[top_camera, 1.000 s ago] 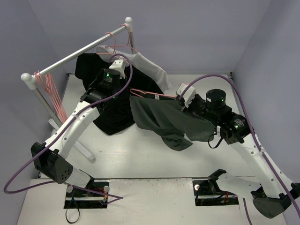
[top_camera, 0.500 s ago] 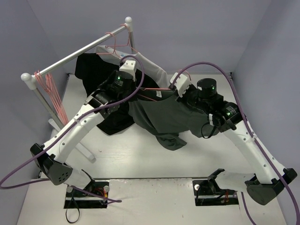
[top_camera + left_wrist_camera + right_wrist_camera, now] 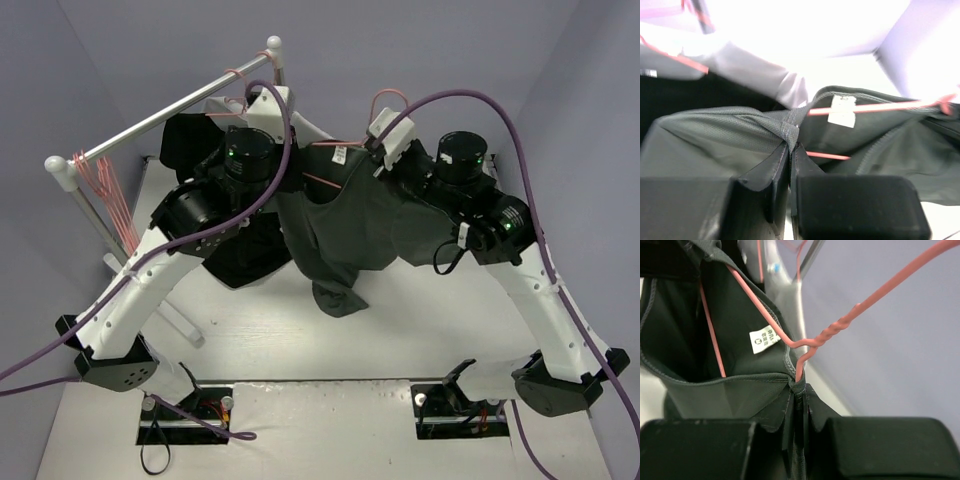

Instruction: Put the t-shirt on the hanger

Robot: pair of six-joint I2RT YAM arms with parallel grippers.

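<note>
The dark grey-green t-shirt (image 3: 345, 225) hangs in the air between my two grippers, its hem drooping towards the table. The pink wire hanger (image 3: 380, 98) is inside its neck, with the hook sticking up. My left gripper (image 3: 300, 160) is shut on the shirt's shoulder seam (image 3: 790, 131) by the collar, left of the white label (image 3: 842, 110). My right gripper (image 3: 799, 390) is shut on the collar's edge, where the hanger's wire (image 3: 835, 332) comes out below its twisted neck. The label (image 3: 764, 340) also shows in the right wrist view.
A clothes rack rail (image 3: 160, 110) runs along the back left. A black shirt (image 3: 195, 150) and a pale grey-white shirt (image 3: 315, 130) hang on it. Spare pink hangers (image 3: 105, 185) bunch at its left end. Walls close in on three sides.
Both arms have risen and moved back towards the rail, carrying the shirt and hanger up. The shirt now hangs higher and more upright, with the hook raised.
</note>
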